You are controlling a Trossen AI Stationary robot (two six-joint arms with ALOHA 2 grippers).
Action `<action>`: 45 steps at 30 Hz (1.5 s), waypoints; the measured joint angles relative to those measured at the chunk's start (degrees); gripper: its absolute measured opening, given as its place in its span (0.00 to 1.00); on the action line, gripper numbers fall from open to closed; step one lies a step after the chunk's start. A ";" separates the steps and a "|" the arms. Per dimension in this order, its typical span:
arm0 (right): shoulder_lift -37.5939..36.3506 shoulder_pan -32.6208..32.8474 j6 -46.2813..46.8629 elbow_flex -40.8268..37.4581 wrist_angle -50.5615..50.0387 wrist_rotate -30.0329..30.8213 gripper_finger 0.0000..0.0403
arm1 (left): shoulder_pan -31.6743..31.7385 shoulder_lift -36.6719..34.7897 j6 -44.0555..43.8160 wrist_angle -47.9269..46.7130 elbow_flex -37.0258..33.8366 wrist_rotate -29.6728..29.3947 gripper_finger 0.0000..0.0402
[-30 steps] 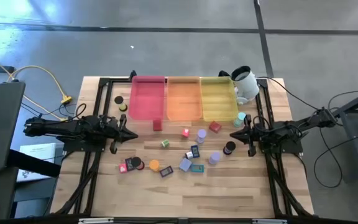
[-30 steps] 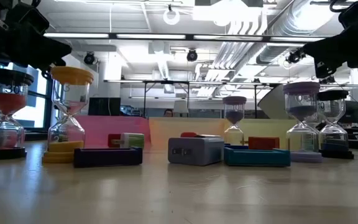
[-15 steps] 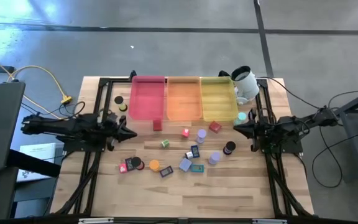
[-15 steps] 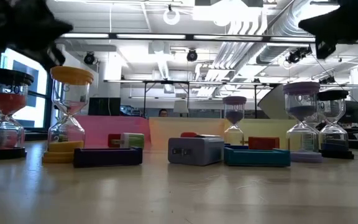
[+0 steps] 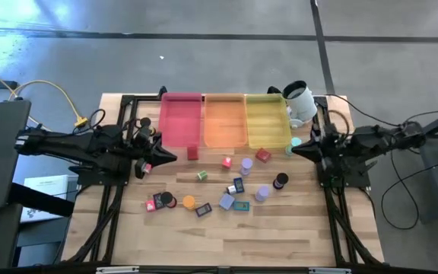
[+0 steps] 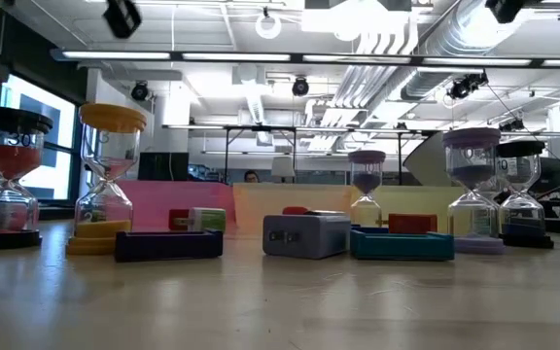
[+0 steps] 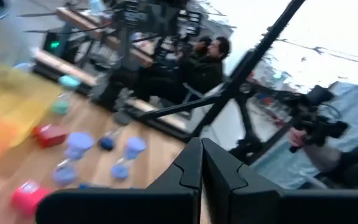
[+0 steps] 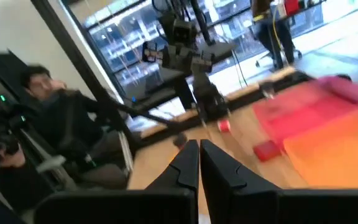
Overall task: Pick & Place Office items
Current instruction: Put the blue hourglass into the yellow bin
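Note:
The office items lie scattered mid-table in front of the trays: a red block [image 5: 263,154], a pink block [image 5: 226,162], a green piece [image 5: 201,175], lavender-capped sand timers [image 5: 245,164], a black-capped one [image 5: 280,180], an orange one [image 5: 188,202] and a flat teal rectangle [image 5: 241,205]. In the low view the timers [image 6: 110,175] stand upright on their caps. My left gripper [image 5: 172,157] hovers over the table's left side, shut [image 7: 201,167]. My right gripper [image 5: 293,150] hovers over the right side, near a teal-capped piece [image 5: 296,142], and is also shut [image 8: 199,163]. Neither holds anything.
Pink [image 5: 181,120], orange [image 5: 225,120] and yellow [image 5: 268,120] trays stand side by side at the far edge. A white cup [image 5: 299,101] lies at the far right corner. Black and yellow round pieces [image 5: 147,126] sit left of the pink tray. People show beyond the table.
Both arms have risen: their grippers, at the top corners of the low view a second ago, have climbed almost out of it. From above, each gripper has shifted slightly toward the far edge. No item has moved.

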 joint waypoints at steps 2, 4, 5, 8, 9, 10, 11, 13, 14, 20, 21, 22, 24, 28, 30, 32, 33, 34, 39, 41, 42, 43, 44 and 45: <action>0.57 0.01 -2.69 2.44 0.14 -0.10 0.01 | -0.03 1.99 0.04 0.06 2.83 0.49 0.00; 0.59 0.04 -7.65 3.79 0.69 -0.53 0.01 | 0.00 3.33 0.62 0.15 4.73 0.10 0.00; 0.57 0.13 -10.40 4.05 1.58 -1.57 0.01 | 0.00 3.72 2.13 0.40 5.31 -0.30 0.00; 0.66 0.17 -16.22 4.10 5.42 -3.91 0.01 | -0.01 4.04 6.64 3.30 5.94 -1.03 0.00; 0.66 0.16 -17.34 4.10 7.26 -3.39 0.01 | -0.16 4.02 7.52 4.04 5.94 -1.02 0.00; 0.66 0.13 -18.16 4.11 9.02 -2.62 0.01 | -0.41 4.01 8.00 5.01 5.94 -1.03 0.00; 0.65 0.12 -18.86 4.19 10.05 -1.84 0.01 | -0.70 3.99 8.18 5.69 5.94 -1.03 0.00; 1.23 0.11 -19.89 5.33 9.56 -0.30 0.01 | -0.94 3.93 8.21 6.48 5.94 -1.01 0.00; 1.73 0.12 -19.98 6.27 8.11 0.82 0.01 | -0.91 3.89 8.35 6.79 5.94 -1.12 0.00; 8.35 0.12 -18.62 16.54 -6.80 6.93 0.05 | -0.85 3.85 9.06 7.17 5.94 -2.44 0.00; 9.69 0.12 -17.45 18.79 -9.31 7.37 0.08 | -0.87 3.84 9.06 7.22 5.94 -2.30 0.00; 10.98 0.13 -16.18 20.93 -12.12 7.95 0.11 | -0.87 3.84 9.06 7.35 5.94 -2.26 0.00; 13.34 0.11 -13.43 25.14 -18.62 9.70 0.19 | -0.90 3.86 9.08 8.05 5.94 -2.24 0.00; 17.42 0.06 -5.08 32.59 -32.04 10.71 0.37 | -0.87 4.08 9.10 9.57 5.96 -2.26 0.00; 18.71 -0.35 0.09 35.46 -38.51 10.70 0.45 | -0.87 4.23 9.33 9.47 5.96 -2.30 0.01; 19.70 -1.04 5.95 37.39 -44.64 10.67 0.53 | -0.87 4.41 9.91 9.51 5.96 -2.33 0.02; 20.35 -1.53 8.75 38.01 -47.25 10.65 0.56 | -0.87 4.60 9.93 9.55 5.96 -2.33 0.04; 20.89 -2.03 11.31 38.44 -49.67 10.54 0.59 | -0.87 4.82 9.93 9.53 5.98 -2.33 0.05; 23.12 -6.28 21.41 38.67 -61.79 8.46 0.68 | -0.77 6.28 11.52 9.58 5.98 -2.83 0.19; 24.36 -8.93 25.77 38.67 -67.31 7.31 0.70 | -0.50 6.74 12.42 10.09 5.98 -2.96 0.26; 24.98 -10.42 27.91 38.63 -69.94 6.38 0.70 | -0.26 6.91 12.49 10.40 5.98 -2.98 0.29; 25.76 -11.96 29.66 38.63 -71.99 5.31 0.70 | -0.02 6.94 12.47 10.47 5.98 -3.01 0.31; 26.70 -13.63 30.44 38.61 -73.13 4.29 0.70 | 0.17 6.97 12.49 10.64 5.98 -3.01 0.34; 27.46 -15.31 30.50 38.45 -73.13 3.11 0.70 | 0.44 6.95 12.47 10.99 5.98 -3.01 0.35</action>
